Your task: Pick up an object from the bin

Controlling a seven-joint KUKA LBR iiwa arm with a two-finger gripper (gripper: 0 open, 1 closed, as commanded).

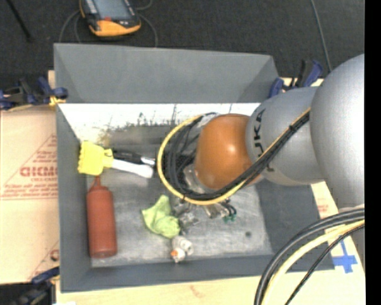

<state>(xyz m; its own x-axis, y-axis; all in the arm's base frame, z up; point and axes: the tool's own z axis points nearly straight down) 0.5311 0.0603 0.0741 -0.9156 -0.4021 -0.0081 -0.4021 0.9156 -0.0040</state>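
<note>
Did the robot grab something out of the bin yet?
Not yet, it seems. Done: the arm is down inside the bin. In hand: the gripper sits low beside the crumpled green cloth near the middle of the floor; whether it grips anything I cannot tell. Left: lifting one thing out. The red bottle and yellow brush lie at the left, untouched.

The arm and its orange cover took up the middle and right of the bin, closing the way down there. A red bottle lay along the left wall, a yellow brush just behind it. A crumpled green cloth and a small white-and-orange piece crowded the front middle. Bare floor lay open between bottle and cloth, and in the front right corner
</note>
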